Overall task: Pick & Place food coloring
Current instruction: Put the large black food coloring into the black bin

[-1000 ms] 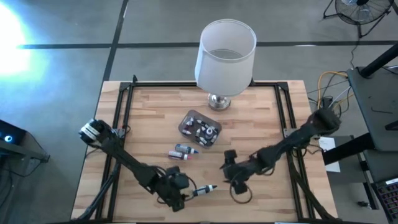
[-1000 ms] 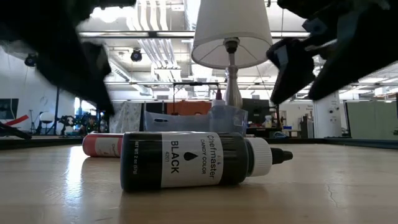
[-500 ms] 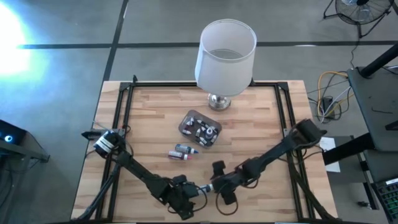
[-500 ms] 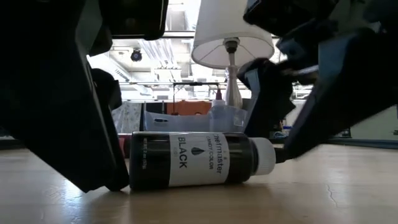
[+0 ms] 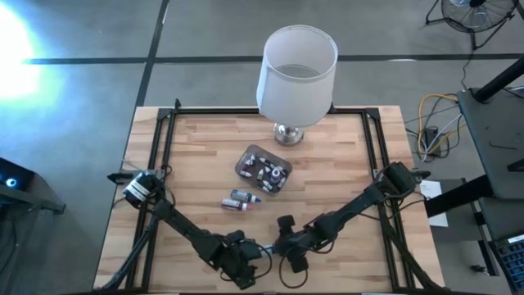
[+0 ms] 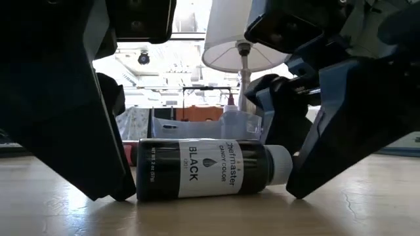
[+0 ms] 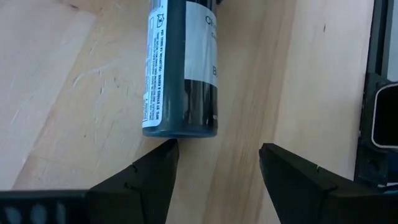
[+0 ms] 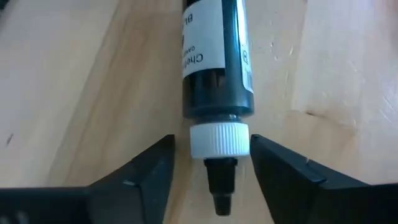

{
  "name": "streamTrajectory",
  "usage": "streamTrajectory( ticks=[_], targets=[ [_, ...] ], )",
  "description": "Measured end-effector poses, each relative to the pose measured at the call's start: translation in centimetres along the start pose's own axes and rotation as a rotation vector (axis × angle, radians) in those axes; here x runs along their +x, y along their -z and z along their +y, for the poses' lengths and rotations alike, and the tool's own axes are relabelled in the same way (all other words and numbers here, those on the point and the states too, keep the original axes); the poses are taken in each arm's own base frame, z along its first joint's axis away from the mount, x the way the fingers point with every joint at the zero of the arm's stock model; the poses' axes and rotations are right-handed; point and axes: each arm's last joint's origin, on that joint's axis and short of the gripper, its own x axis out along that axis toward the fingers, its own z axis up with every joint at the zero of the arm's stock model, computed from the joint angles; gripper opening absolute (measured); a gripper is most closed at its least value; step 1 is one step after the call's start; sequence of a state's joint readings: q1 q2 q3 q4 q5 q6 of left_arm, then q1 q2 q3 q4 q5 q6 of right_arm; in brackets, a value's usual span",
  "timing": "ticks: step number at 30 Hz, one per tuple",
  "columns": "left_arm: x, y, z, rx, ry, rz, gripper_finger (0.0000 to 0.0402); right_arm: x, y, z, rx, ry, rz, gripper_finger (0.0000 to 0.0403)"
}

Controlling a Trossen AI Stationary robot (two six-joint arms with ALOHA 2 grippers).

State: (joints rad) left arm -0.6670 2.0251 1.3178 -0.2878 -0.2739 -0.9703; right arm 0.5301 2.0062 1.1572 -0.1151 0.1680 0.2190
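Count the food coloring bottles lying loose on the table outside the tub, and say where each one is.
3. A black bottle lies at the near edge between both grippers. Two more lie together near the table's middle, just in front of the tub. Others may be hidden.

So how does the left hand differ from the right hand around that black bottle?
The left hand sits at the flat base of the black food coloring bottle; the right hand sits at its white-collared nozzle end. Left fingers stop short of the bottle; right fingers flank the cap. Both are low at the wooden table and open.
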Motion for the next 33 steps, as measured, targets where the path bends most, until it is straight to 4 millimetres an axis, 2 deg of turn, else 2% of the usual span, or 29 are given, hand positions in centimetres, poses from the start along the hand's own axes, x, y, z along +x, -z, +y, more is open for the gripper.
streamTrajectory(
  ticks=[5,10,15,21,23,26,29,33],
  targets=[
    [-0.2,0.6,-0.2,-0.050,-0.018,0.005,0.0210,-0.7,-0.3,-0.5,-0.013,0.015,0.001,0.0131],
    [-0.8,2.1,-0.9,-0.163,-0.037,-0.014,0.0210,-2.1,-1.2,-1.1,-0.067,0.016,-0.035,0.0076],
    [-1.5,3.8,-1.7,-0.251,-0.063,-0.088,0.0210,-3.8,-2.0,-2.5,-0.049,0.040,-0.042,0.0055],
    [-1.6,4.1,-1.4,-0.289,-0.116,-0.135,0.0210,-5.5,-2.6,-4.3,-0.053,0.025,-0.042,0.0030],
    [-1.7,4.0,-1.0,-0.279,-0.151,-0.132,0.0210,-5.4,-2.7,-4.6,0.003,-0.007,-0.042,0.0035],
    [-2.1,3.8,0.0,-0.264,-0.243,-0.122,0.0210,-5.2,-2.7,-5.0,0.133,-0.022,-0.029,0.0064],
    [-3.1,3.4,0.9,-0.268,-0.324,-0.126,0.0210,-5.0,-2.6,-5.0,0.228,-0.019,-0.027,0.0117],
    [-3.8,3.0,1.7,-0.254,-0.390,-0.131,0.0210,-4.9,-3.0,-4.6,0.265,0.010,-0.090,0.0198]
  ],
)
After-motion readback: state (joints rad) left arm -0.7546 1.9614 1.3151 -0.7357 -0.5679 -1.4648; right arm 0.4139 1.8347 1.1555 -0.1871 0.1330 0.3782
